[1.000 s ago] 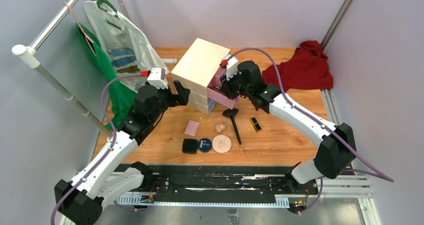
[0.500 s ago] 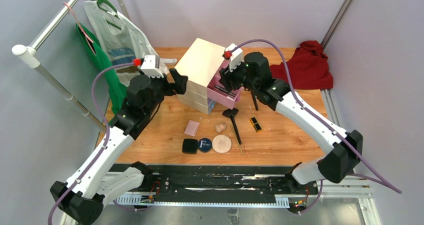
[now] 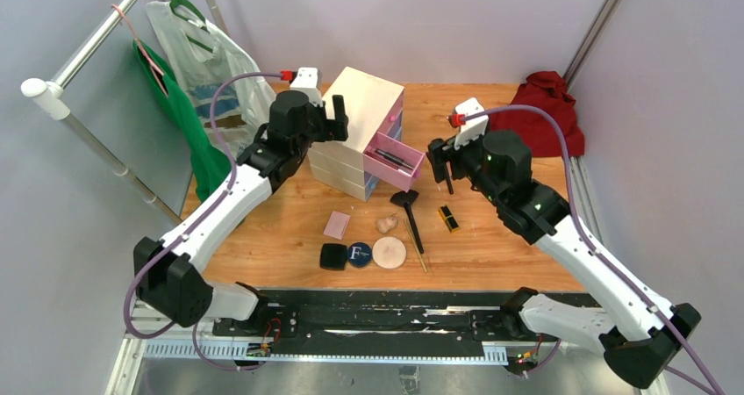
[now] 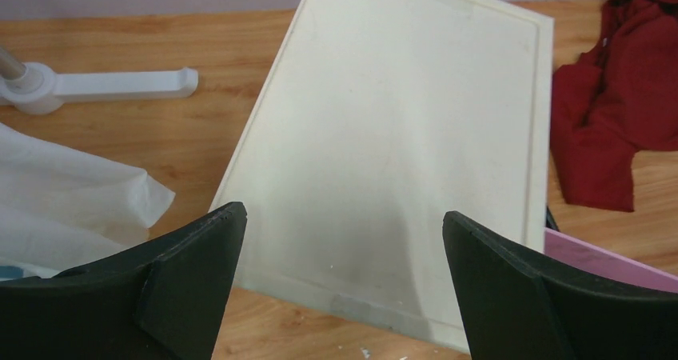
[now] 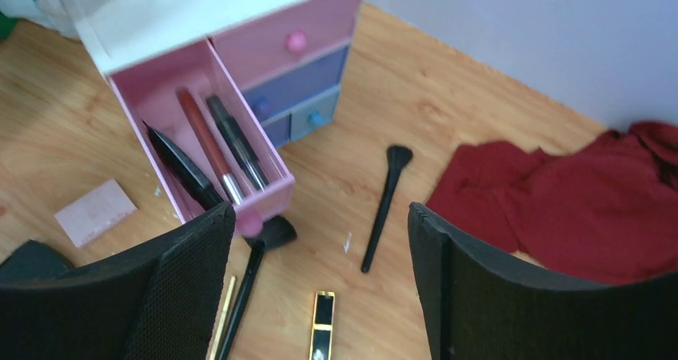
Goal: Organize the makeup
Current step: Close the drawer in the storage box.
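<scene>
Mid-sort, drawer [image 5: 276, 188] open: left claw [image 4: 343, 212] and right claw [image 5: 320, 216] both released, empty; next, right should push the drawer shut.

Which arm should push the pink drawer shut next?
Right arm: its open jaws hover near the drawer. The left arm is over the chest, farther away.

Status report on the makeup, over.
Left gripper open over chest; right gripper open, empty. Pink drawer open, pencils inside. Lipstick, brush, compacts loose on table. No obstruction seen.
</scene>
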Tool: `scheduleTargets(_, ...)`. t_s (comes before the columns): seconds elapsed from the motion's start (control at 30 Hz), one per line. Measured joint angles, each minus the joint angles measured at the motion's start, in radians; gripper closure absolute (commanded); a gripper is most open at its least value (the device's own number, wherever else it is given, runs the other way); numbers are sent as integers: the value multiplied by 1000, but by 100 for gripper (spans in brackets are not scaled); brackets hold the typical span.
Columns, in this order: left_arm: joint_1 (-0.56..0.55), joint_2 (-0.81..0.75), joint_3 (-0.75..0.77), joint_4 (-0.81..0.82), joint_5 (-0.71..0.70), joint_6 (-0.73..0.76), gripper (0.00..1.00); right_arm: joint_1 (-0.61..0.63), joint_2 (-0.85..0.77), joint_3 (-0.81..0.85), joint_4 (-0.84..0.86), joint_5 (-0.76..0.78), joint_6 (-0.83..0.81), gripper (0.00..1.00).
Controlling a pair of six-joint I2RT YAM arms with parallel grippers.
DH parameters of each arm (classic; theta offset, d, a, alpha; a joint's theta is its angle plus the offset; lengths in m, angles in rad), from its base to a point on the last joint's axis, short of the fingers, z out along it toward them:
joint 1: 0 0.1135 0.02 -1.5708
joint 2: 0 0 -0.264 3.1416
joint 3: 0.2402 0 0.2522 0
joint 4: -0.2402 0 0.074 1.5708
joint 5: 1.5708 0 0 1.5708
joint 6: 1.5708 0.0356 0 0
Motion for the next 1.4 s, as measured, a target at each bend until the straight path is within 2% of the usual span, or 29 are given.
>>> scheduleTargets(0.2,0,79,16,-6,-31,36,2,0,-68,-154,-12,60,51,21)
scheduleTargets(0.43,0,88,18,1,-47,54,2,0,-20,-240,4,73,83,20)
scheduleTargets(0.77,0,88,15,2,-46,58,2,-13,129,-215,98,39,85,20)
scheduleTargets(1.2,0,92,1,32,-42,58,2,-23,340,-39,161,-71,82,19)
scheduleTargets(1.4,0,103,-2,59,-40,59,2,-23,366,-5,227,-128,90,19)
